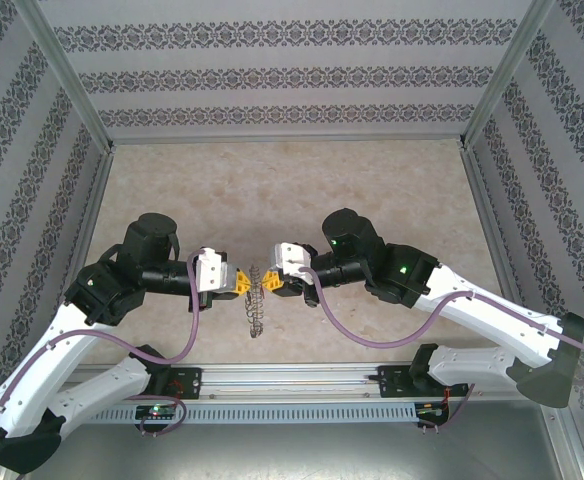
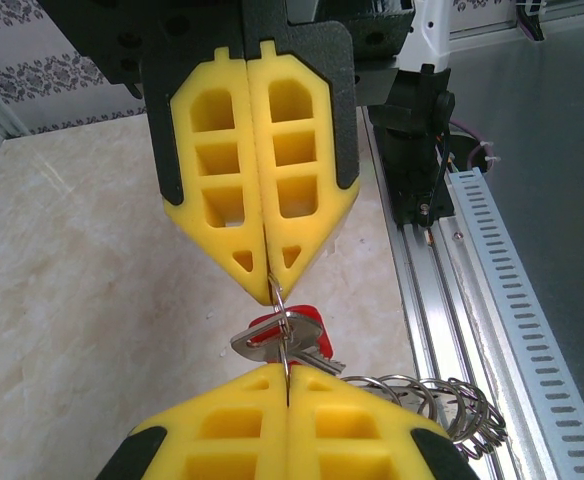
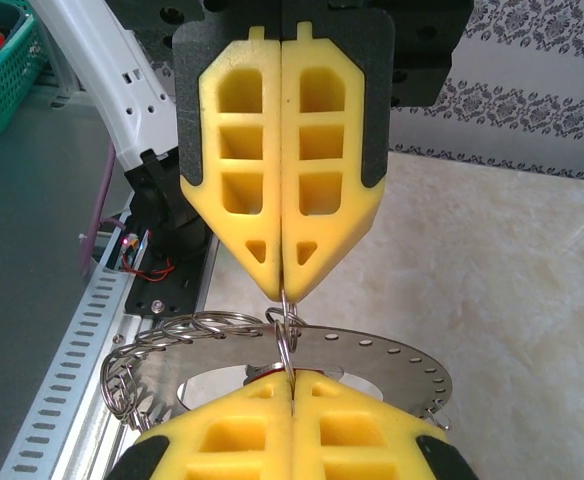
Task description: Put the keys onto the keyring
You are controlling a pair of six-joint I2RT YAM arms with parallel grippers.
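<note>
Meeting tip to tip over the middle of the table (image 1: 272, 190), the left gripper (image 1: 243, 283) and the right gripper (image 1: 271, 283) both had their yellow jaws pressed fully together. Between the two tips sat the keys (image 2: 294, 332) — a red tag and a silver key on a thin wire loop, with each pair of jaws pinching its own one of two linked loops. The keyring (image 3: 372, 356), a flat grey ring with small holes round its rim and a bunch of wire rings along one edge, was just beside the keys. In the top view it reached from the tips toward the aluminium rail (image 1: 292, 378). Neither pair of jaws clamped the flat ring itself.
</note>
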